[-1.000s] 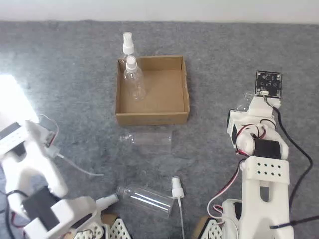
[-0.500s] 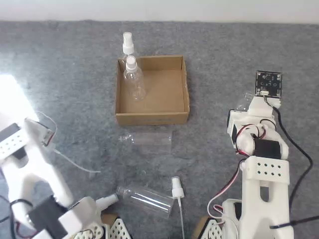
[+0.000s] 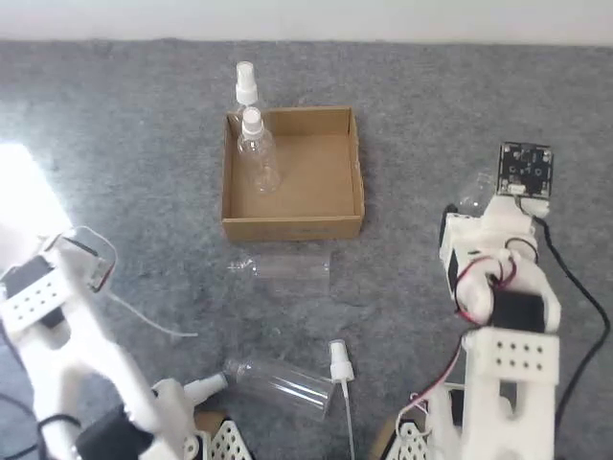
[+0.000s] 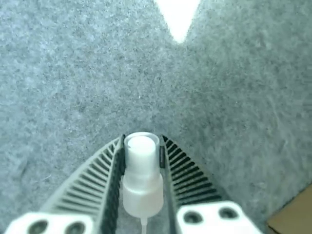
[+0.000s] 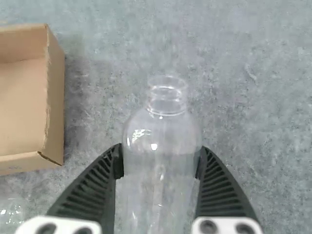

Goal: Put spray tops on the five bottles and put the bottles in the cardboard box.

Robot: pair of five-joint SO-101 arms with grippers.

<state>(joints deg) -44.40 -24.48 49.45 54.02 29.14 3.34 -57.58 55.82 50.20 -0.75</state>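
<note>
My left gripper [image 4: 142, 139] is shut on a white spray top [image 4: 142, 170], held above the grey mat at the left [image 3: 84, 257], with its thin tube [image 3: 144, 321] trailing down. At the right, my right gripper [image 5: 161, 151] is shut on a clear bottle without a top [image 5: 163, 136], also seen in the high view [image 3: 471, 195]. The cardboard box [image 3: 356, 172] holds two bottles with spray tops [image 3: 257, 153]. One topped bottle [image 3: 247, 86] stands in the back left corner of the box. A clear bottle without a top [image 3: 287, 266] lies in front of the box.
Near the front edge lies a further clear bottle [image 3: 280, 381] with a white top [image 3: 206, 387] at its neck. Beside it is a loose spray top [image 3: 340, 362] with a long tube. The right arm's white body [image 3: 503, 326] stands at the front right.
The left arm has turned a little with the spray top in it. The right arm has shifted slightly with its bottle.
</note>
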